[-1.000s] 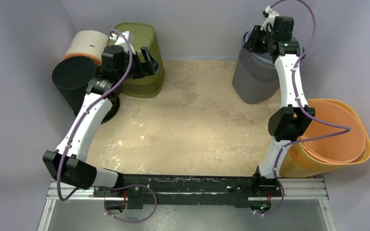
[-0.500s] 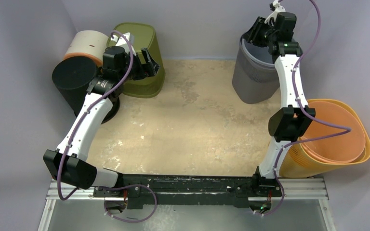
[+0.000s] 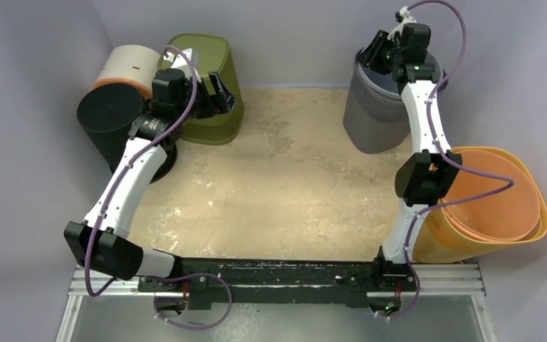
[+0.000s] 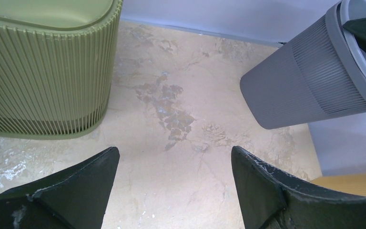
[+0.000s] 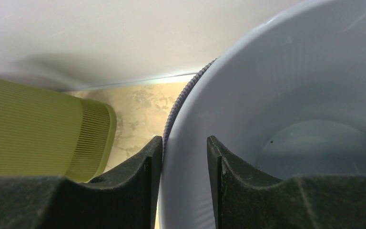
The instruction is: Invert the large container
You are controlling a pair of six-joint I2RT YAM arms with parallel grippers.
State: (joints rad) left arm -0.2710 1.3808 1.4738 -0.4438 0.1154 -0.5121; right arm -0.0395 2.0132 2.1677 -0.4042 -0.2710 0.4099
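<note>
A: Top external, L to R. The black drum (image 3: 107, 117) and green bin (image 3: 217, 64) are in the far-L corner, w/ the left claw (image 3: 221, 92) hanging just beside the green one. Its wrist cam shows it spread wide, nothing btwn the fingers.

B: So the L arm isn't helping atm. Where's the container?

A: The grey bin (image 3: 372, 121) is in the far-R corner of the table (image 3: 292, 192), mouth up, close to the back wall. The right claw (image 3: 382, 53) sits over its rim. On the R wrist cam the outer finger (image 5: 138, 176) touches the ribbed outside. The inner finger (image 5: 233, 176) is inside the bin w/ a gap to the wall. So it's narrowish and straddling the rim, but not pinched on it.

B: What could go wrong?

A: Judgement only.
1) If the arm lifts before the fingers close, the rim slips out and the bin drops back or topples.
2) It's a single pinch on a thin wall at one side. The bin would prob. swing in the grip mid-flip, and the inside looks smooth, so it could slide free.
3) The back wall is near, so there's little room to roll the mouth over, and the bin may jam against it.

B: Anything further R?

A: An orange basket (image 3: 498, 206), tilted, right by the R arm's elbow. A wide swing could knock it, or the grey bin could land against it.
</note>
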